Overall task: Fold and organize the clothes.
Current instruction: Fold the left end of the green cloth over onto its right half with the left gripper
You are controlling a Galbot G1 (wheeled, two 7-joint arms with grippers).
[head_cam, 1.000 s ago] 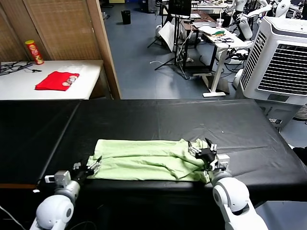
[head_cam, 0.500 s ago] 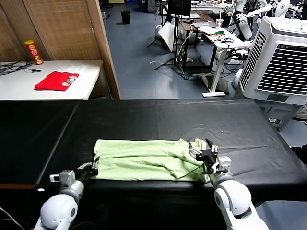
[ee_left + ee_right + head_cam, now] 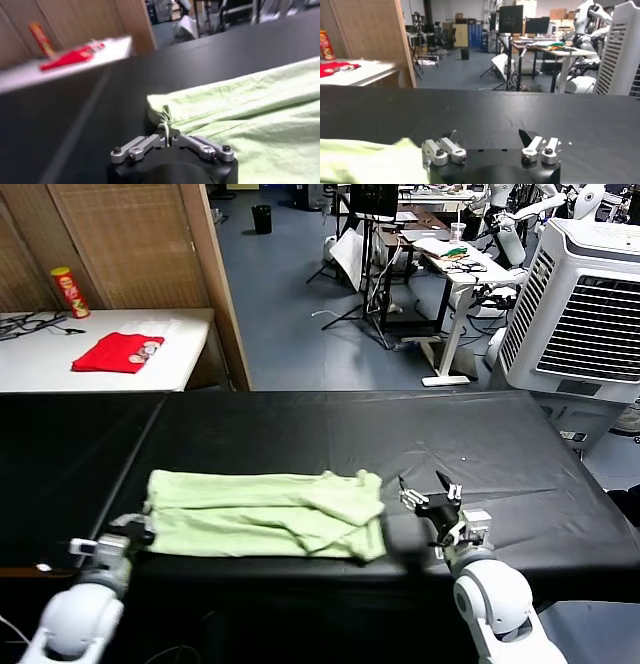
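Observation:
The clothes are one pale green shirt (image 3: 265, 509), lying folded into a long band near the front edge of the black table (image 3: 300, 429). My left gripper (image 3: 140, 529) is shut on the shirt's left edge. In the left wrist view the jaws (image 3: 166, 131) pinch a bit of the fabric's edge, and the shirt (image 3: 240, 115) spreads out beyond them. My right gripper (image 3: 428, 492) stands open just right of the shirt, over bare table, with nothing in it. In the right wrist view that gripper (image 3: 490, 135) shows its fingers wide apart, with the shirt (image 3: 365, 162) off to one side.
A white side table (image 3: 190, 334) at the back left carries a red garment (image 3: 118, 351) and a chips can (image 3: 70, 292). A wooden partition (image 3: 215, 284) stands beside it. A large air cooler (image 3: 590, 304) is at the right.
My left gripper has shut on the shirt's left edge and moved left, dragging the whole shirt leftward. The shirt has slid out from under my right gripper, which stays open.

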